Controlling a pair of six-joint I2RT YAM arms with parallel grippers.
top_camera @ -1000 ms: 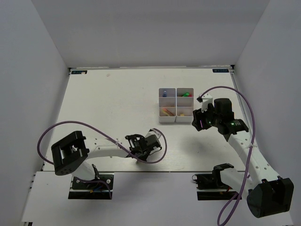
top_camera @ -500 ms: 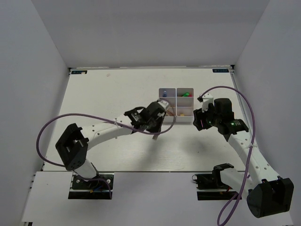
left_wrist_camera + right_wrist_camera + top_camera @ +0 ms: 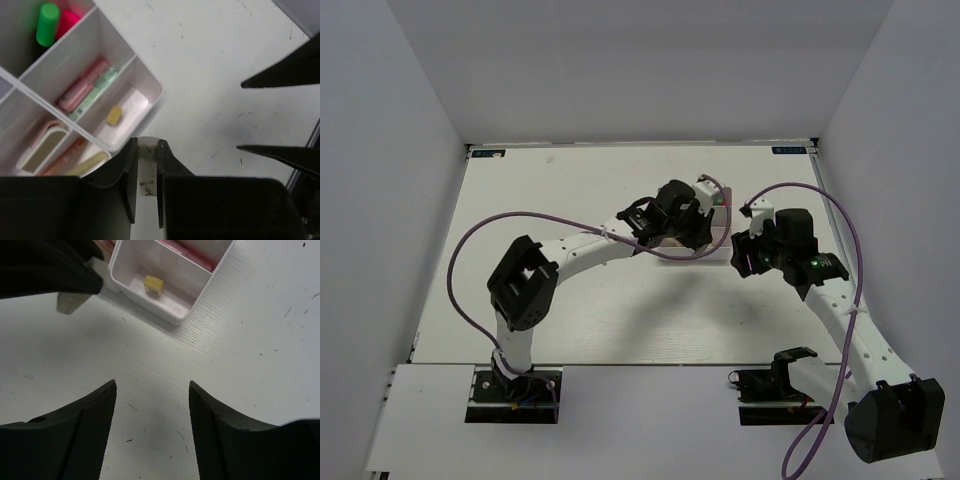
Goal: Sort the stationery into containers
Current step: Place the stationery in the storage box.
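White tabletop (image 3: 570,200) holds a white plastic six-part box (image 3: 145,307), where the left gripper (image 3: 146,146) squeezes a pale beige block eraser (image 3: 147,200), and the right gripper (image 3: 150,430) is spread apart.

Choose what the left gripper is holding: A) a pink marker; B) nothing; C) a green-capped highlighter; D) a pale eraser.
D: in the left wrist view the left gripper is pinching a pale eraser, close to the corner of the white box.
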